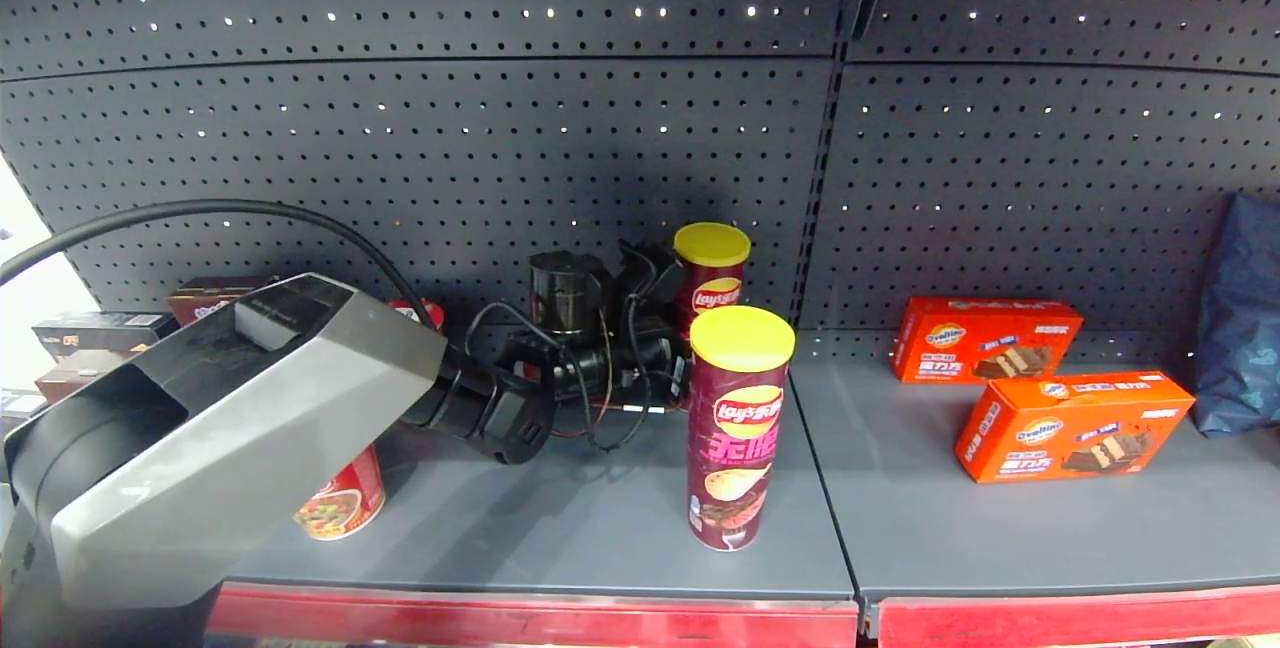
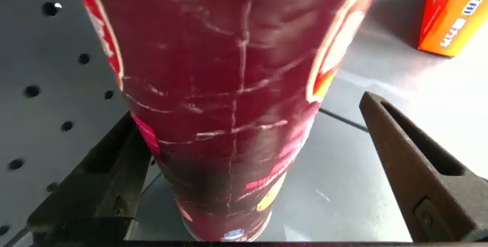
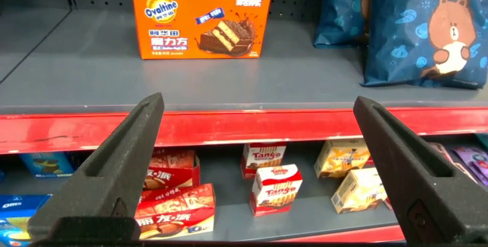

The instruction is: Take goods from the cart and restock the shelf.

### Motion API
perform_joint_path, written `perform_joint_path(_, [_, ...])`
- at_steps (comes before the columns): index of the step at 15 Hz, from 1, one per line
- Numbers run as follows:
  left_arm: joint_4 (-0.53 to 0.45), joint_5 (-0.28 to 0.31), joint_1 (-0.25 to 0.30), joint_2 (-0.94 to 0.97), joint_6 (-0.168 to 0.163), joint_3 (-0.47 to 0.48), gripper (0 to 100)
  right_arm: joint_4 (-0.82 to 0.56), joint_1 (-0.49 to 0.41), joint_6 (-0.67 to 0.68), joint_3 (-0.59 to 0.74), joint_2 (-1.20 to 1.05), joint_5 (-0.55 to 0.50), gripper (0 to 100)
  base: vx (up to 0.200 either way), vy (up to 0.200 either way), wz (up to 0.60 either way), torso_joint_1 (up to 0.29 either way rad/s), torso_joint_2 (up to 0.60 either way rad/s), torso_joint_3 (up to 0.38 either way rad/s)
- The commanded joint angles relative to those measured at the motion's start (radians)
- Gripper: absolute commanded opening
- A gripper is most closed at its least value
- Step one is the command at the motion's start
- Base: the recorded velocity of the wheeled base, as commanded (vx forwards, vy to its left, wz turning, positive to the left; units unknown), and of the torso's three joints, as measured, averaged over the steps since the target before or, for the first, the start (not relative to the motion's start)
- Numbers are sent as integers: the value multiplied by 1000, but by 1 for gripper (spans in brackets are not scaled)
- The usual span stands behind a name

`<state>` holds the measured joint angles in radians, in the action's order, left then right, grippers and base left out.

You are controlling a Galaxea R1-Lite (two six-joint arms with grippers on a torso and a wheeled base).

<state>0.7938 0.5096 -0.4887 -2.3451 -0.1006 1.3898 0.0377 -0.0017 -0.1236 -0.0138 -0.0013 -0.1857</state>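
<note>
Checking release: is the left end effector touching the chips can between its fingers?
Cannot tell. Left wrist view: one finger stands clear of the can; the other overlaps its outline.

Shelf (image 1: 600,538), as you are seeing it: two chip cans are standing upright near the middle. The front can (image 1: 738,428) is sitting just before the rear can (image 1: 711,273), which is standing close to the pegboard (image 1: 500,128). The left claw (image 2: 252,178) is straddling the rear can, one finger on either side. To the right, the near box (image 1: 1075,426) is lying before the far box (image 1: 985,338). A bag (image 1: 1240,318) is leaning rightmost. A short can (image 1: 340,503) is standing at the left, near the front edge.
</note>
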Motion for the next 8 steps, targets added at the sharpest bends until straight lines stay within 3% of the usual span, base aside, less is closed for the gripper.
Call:
perform_joint_path(1, [-1,0,1,-10,-1,17,100,1,0,-1,0,1,0,100,0,0,0,0,0,0])
perform_joint_path(8, [1,-2,24,-10,-2,11,100,1,0,-1,0,1,0,100,0,0,0,0,0,0])
